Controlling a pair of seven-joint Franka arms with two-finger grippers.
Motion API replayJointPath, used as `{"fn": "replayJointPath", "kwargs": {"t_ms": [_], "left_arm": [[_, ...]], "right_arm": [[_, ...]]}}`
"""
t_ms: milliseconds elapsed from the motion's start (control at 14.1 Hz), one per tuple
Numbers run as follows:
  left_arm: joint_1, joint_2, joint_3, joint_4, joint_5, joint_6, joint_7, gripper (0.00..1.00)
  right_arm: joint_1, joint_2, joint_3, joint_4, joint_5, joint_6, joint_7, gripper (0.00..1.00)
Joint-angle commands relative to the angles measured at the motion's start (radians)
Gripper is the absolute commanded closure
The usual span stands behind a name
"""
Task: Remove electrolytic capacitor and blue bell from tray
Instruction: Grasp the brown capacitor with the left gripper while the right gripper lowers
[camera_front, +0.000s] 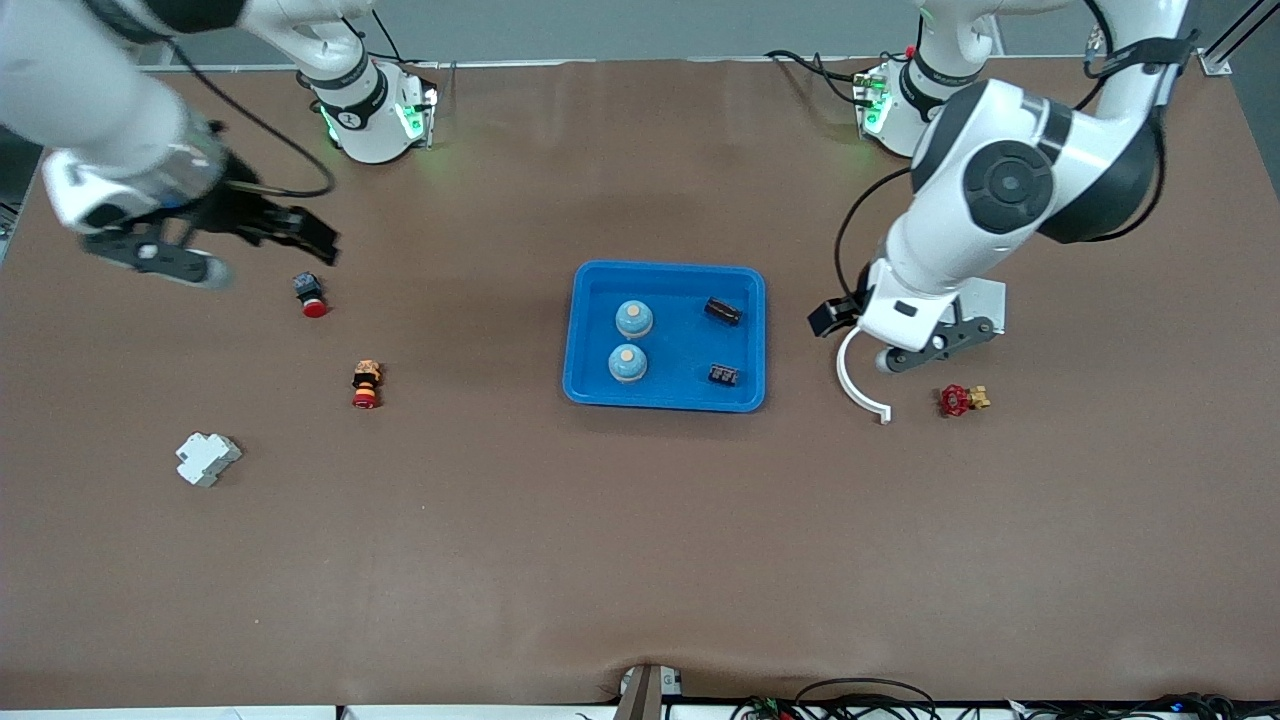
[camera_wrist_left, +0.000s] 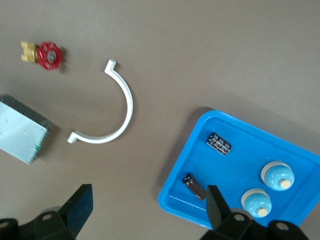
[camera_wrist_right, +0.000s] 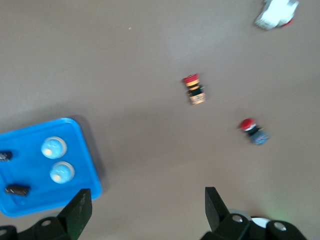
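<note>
While spread wide and holding nothing, left gripper (camera_wrist_left: 147, 210) up in the air over bare table just beside the blue tray (camera_front: 588, 330), at its left-arm end. Right gripper (camera_wrist_right: 145, 210) likewise parted and empty, high over the table well apart from the tray, toward the right arm's end.

In the tray: two blue bells (camera_front: 634, 319) (camera_front: 627, 363) side by side in the half toward the right arm, two dark capacitors (camera_front: 723, 311) (camera_front: 723, 375) in the half toward the left arm. All four apart from each other.

Near the tray at the left-arm end: white curved clip (camera_front: 858, 385), then red valve (camera_front: 959, 400) and a grey metal box (camera_wrist_left: 21, 130).

Well apart from the tray toward the right arm's end: red push button (camera_front: 310, 294), striped button (camera_front: 366, 385), white plastic block (camera_front: 207, 458).
</note>
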Motion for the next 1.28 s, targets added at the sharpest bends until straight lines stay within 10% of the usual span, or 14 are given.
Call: {"fn": "replayJointPath", "kwargs": {"t_ms": [0,355,1209], "left_arm": [[-0.065,0.027,0.000,-0.024,0.058,0.045,-0.184,0.00],[-0.191,0.143,-0.002,-0.009,0.241,0.077,-0.546,0.00],[-0.284,0.271,-0.003,-0.147,0.243,0.286,-1.138,0.11]], "right_arm": [[-0.016,-0.022,0.135,-0.143,-0.003,0.149,0.198,0.00],[-0.067,-0.003,0.327,-0.255,-0.044,0.323,0.408,0.00],[-0.068,0.223,0.487,-0.266,-0.101,0.536,0.776,0.00]]}}
